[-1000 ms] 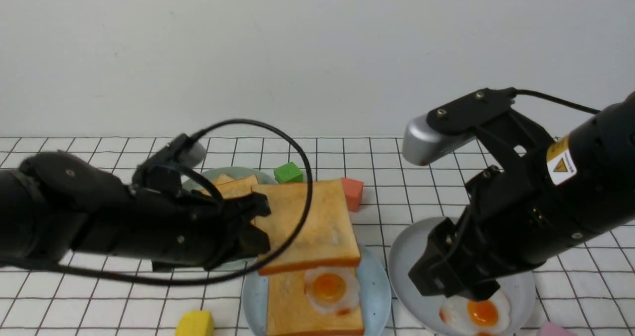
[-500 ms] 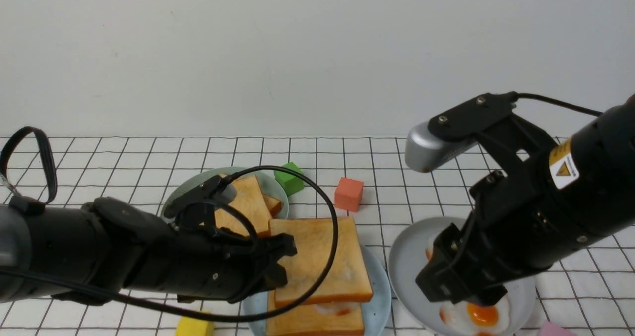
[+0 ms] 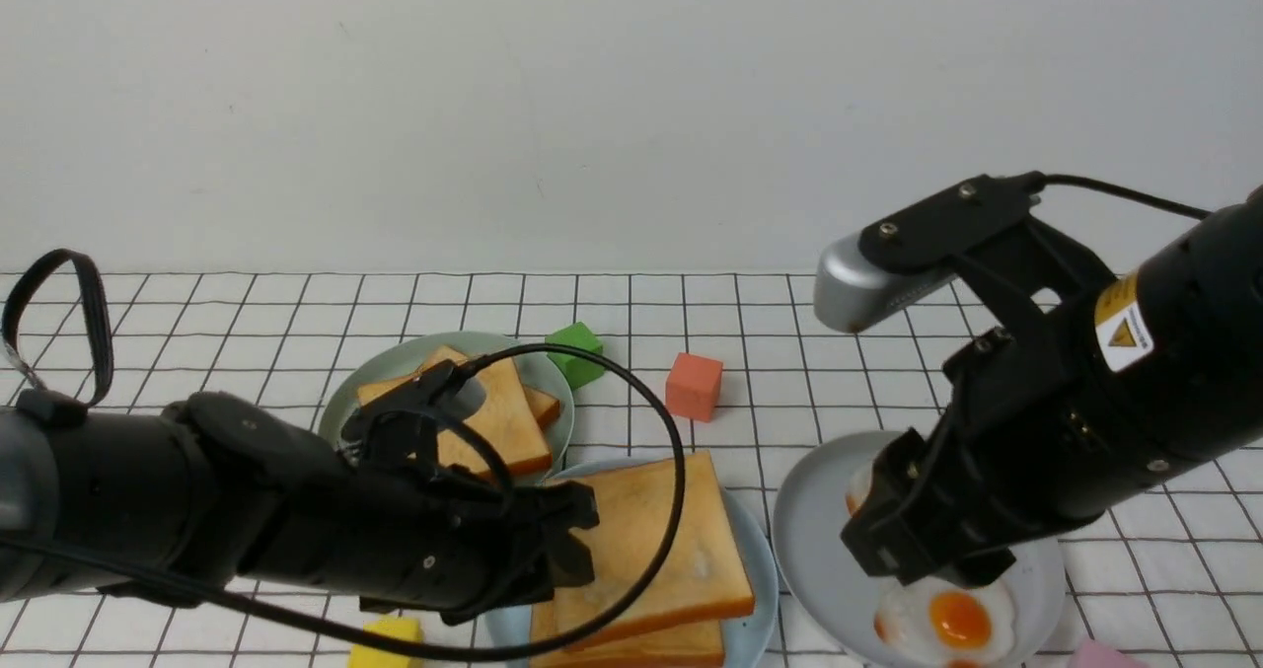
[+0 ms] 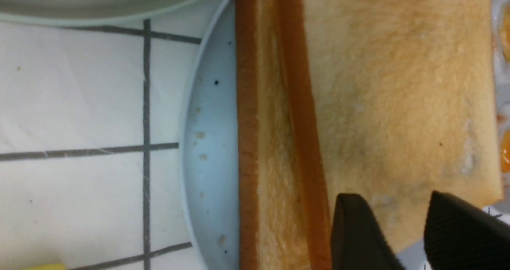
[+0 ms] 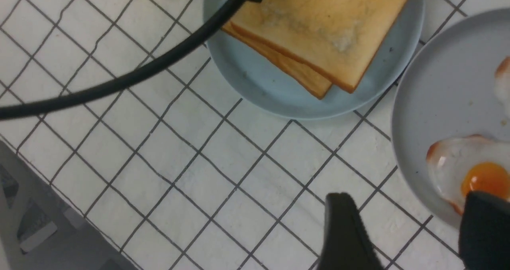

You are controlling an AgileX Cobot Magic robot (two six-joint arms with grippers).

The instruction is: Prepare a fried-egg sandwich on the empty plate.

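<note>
sandwich (image 3: 661, 540) sits just right of left gripper (image 3: 582, 540) in frame, jaws parted astride its edge; right gripper (image 3: 928, 564) spread, empty, farther.

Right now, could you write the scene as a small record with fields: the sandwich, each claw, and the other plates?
sandwich: two toast slices stacked, upper one skewed, filling mostly hidden
blue plate: under the sandwich
left claw: open, at the sandwich's left edge
right claw: open, empty, above the grey plate
grey plate: holds two fried eggs
grey-green plate: holds spare toast
loose items: green block, red block, yellow block
</note>
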